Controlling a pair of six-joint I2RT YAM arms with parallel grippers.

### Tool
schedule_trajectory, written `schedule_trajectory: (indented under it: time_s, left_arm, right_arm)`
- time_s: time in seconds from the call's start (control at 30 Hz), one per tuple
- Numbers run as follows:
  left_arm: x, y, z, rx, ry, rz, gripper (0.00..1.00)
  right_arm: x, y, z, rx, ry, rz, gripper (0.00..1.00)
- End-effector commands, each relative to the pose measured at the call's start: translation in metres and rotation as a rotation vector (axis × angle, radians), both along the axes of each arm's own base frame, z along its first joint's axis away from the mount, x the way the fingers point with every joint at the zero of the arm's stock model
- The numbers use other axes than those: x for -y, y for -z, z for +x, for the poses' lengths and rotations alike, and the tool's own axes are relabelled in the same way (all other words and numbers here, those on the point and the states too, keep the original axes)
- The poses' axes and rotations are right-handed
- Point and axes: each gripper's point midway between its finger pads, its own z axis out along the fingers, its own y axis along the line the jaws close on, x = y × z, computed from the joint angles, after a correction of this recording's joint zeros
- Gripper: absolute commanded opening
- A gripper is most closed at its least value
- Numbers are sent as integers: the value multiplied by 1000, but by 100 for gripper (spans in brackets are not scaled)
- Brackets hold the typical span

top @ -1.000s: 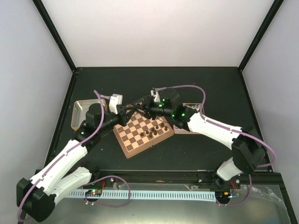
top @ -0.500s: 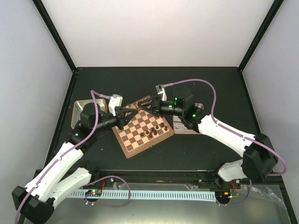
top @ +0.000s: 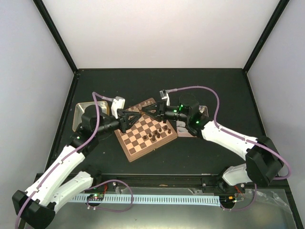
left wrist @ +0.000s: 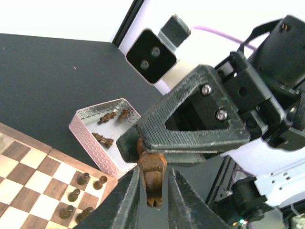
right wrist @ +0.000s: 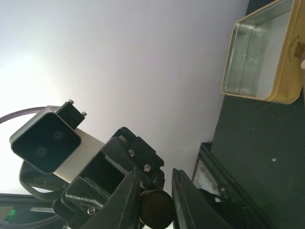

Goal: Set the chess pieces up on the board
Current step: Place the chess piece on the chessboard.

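Note:
Above the far corner of the board [top: 123, 147] my two grippers meet tip to tip. The left gripper [top: 137, 111] [left wrist: 153, 191] is opening around a dark brown chess piece [left wrist: 153, 176] lying along its fingers. My right gripper [top: 146, 109] [right wrist: 155, 200] has closed on the same piece's round base [right wrist: 156, 209], and its ribbed fingers [left wrist: 190, 119] fill the left wrist view. Several dark pawns [top: 153, 135] [left wrist: 76, 194] stand on the board's right side.
A pinkish-sided tin [left wrist: 95, 143] beside the board holds a few more dark pieces [left wrist: 102, 139]; from above it [top: 187, 130] is partly under the right arm. A gold-sided tin [top: 79, 114] [right wrist: 262, 62] sits left of the board.
The right gripper has closed its jaws on the piece. The left arm has shifted only slightly.

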Motion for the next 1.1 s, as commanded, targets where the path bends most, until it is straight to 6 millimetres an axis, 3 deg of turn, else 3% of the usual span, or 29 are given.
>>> schedule_trajectory:
  time_s: [0.0,0.1,0.3,0.53,0.67,0.83,0.97,1.07]
  left_arm:
    - [-1,-27,4,34,-21,-72,24]
    - [-1,-30,5,39,-27,-107,33]
    - [0,-27,7,47,-35,-146,35]
    - [5,-11,11,8,-13,-102,42]
    - [9,-14,11,15,13,-103,30]
    - [10,-19,15,36,7,-97,24]
    - [11,-18,17,34,9,-92,7]
    - [7,-15,19,32,-15,-47,2]
  right_arm:
    - [3,-17,-1,-77,23,134,8]
    - [7,-14,4,-144,64,181,8]
    - [12,-9,9,-247,111,242,8]
    - [10,-11,10,-259,100,249,9]
    - [8,-10,9,-259,89,245,9]
    - [4,-4,6,-268,74,225,9]
    - [3,0,5,-275,69,217,10]
    - [3,3,5,-266,71,194,16]
